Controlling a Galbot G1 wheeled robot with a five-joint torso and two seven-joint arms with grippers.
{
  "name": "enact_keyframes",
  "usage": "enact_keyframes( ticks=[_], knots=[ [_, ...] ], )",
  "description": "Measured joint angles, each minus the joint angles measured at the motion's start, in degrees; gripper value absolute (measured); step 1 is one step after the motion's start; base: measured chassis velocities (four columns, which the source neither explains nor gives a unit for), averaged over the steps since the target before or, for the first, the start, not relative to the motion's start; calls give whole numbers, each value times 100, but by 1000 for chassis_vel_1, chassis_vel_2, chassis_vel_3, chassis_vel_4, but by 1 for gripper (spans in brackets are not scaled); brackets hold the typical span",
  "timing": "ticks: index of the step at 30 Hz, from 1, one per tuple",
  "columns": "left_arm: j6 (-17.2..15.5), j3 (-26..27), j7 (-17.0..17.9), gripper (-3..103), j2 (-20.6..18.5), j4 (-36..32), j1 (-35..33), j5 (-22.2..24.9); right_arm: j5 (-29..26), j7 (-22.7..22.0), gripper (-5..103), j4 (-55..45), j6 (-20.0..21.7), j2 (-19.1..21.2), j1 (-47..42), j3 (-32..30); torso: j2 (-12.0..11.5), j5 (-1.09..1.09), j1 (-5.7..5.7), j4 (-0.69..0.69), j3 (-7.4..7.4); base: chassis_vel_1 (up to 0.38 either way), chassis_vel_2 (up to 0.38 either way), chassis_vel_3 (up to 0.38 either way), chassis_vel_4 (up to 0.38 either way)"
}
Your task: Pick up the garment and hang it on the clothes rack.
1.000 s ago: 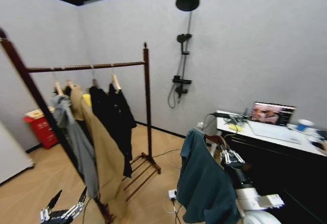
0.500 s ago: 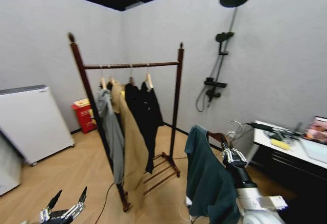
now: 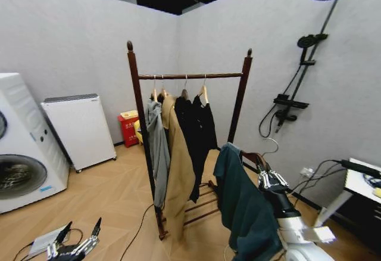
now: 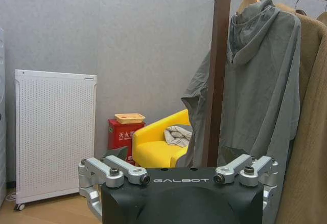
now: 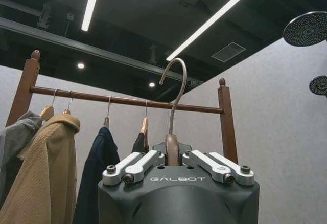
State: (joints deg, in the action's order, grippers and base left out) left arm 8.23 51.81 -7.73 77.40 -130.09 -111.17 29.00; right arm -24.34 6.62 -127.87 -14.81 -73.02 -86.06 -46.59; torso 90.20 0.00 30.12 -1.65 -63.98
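As seen from the head camera, the right gripper (image 3: 271,179) is closed on the hanger of the garment (image 3: 245,207), lower right, well apart from the clothes rack (image 3: 189,76) at centre. The left gripper (image 3: 76,241), lower left, is spread open and empty. In the right wrist view, the hanger's neck (image 5: 172,150) is pinched between the fingers (image 5: 134,165).

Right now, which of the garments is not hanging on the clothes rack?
The dark teal garment: its wooden hanger is held by the right gripper, apart from the clothes rack, where the grey hoodie, tan coat and black garment hang.
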Motion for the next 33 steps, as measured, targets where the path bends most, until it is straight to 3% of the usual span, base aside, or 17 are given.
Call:
enact_keyframes(
  ticks=[11, 12, 16, 17, 19, 20, 23, 33],
  knots=[
    [0, 0, 0, 100, 0, 0, 0, 0, -7, -108, 9, -133, 48, 134, 102, -36, 0, -1, 0, 1, 0, -152, 166, 175, -157],
    [0, 0, -1, 100, 0, 0, 0, 0, 99, -431, 9, -203, 240, 203, 165, -151, -1, 1, 2, 2, -1, -279, 279, 284, -265],
    [0, 0, -4, 100, 0, 0, 0, 0, 143, -576, 9, -249, 382, 299, 238, -237, -1, 2, 1, 1, 0, -294, 286, 306, -282],
    [0, 0, -1, 100, -1, 0, 0, 0, 77, -669, 9, -260, 522, 511, 369, -286, -1, -2, 2, -1, 0, -332, 254, 287, -323],
    [0, 0, 2, 100, 0, 0, 0, 0, -95, -739, 9, -216, 762, 942, 605, -345, -5, 4, 13, 8, -5, -212, 226, 208, -240],
    [0, 0, 2, 100, 0, 0, 0, 0, -95, -739, 9, -216, 762, 942, 605, -345, -5, 4, 13, 8, -5, -212, 198, 208, -240],
    [0, 0, 1, 100, -1, 0, 1, 0, -471, -864, 9, -111, 1270, 1600, 1030, -422, -4, -2, 7, 2, -2, -159, 138, 90, -58],
    [0, 0, 0, 100, 0, 0, 0, 0, -1214, -1305, 9, 379, 2025, 2348, 2300, -236, 3, 1, -7, 2, 1, 15, -11, -17, 18]
  ],
)
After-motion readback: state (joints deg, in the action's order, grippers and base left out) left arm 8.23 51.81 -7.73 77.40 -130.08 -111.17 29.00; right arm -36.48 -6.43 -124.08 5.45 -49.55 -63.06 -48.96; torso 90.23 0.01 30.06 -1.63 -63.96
